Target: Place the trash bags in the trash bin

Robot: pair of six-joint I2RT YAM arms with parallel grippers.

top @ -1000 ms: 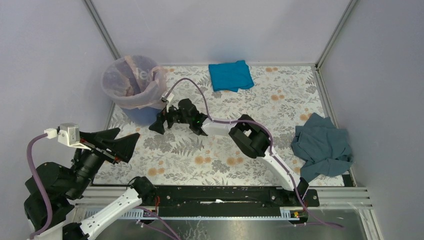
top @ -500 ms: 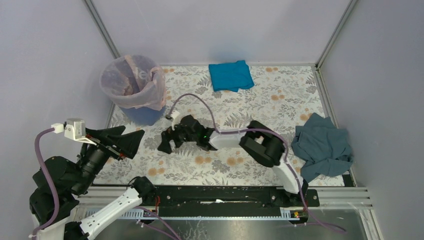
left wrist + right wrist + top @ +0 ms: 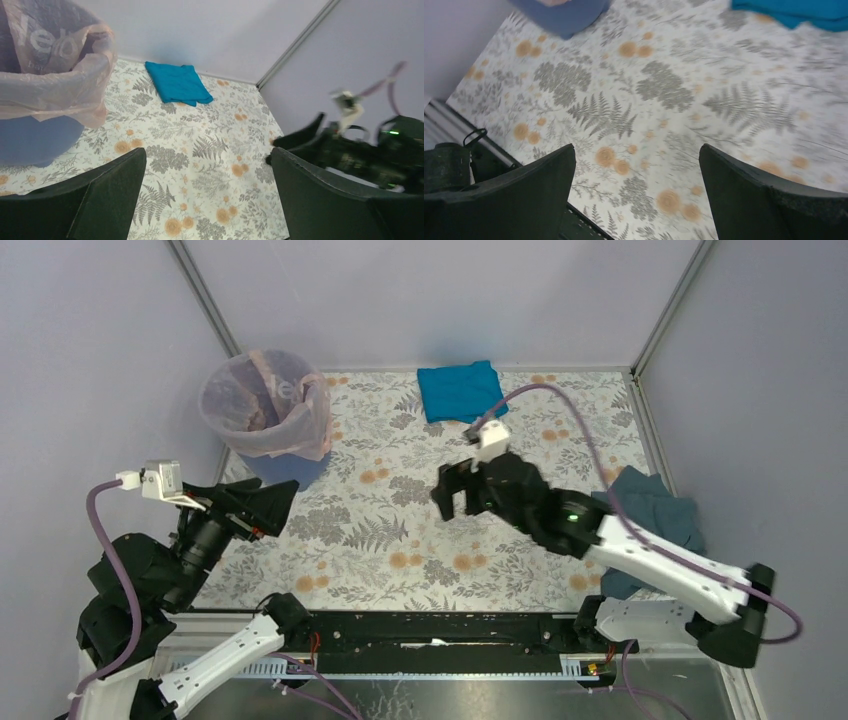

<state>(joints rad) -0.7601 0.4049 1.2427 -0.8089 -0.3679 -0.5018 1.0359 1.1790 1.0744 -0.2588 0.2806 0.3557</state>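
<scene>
The pale-pink trash bag lines the lavender-blue trash bin at the far left, its rim folded down over the bin's edge. In the left wrist view the bag drapes over the bin's wall at upper left. My left gripper is open and empty just in front of the bin; nothing sits between its fingers in the left wrist view. My right gripper is open and empty above the mat's middle. In its own view only the bin's base shows.
A bright blue folded cloth lies at the back centre. A grey-blue cloth lies crumpled at the right edge, partly under my right arm. Lavender walls close in the left, back and right. A black rail runs along the near edge.
My right arm has pulled away from the bin, swinging right and up to the middle of the mat. My left gripper has edged forward towards the bin. The bag has stayed on the bin.
</scene>
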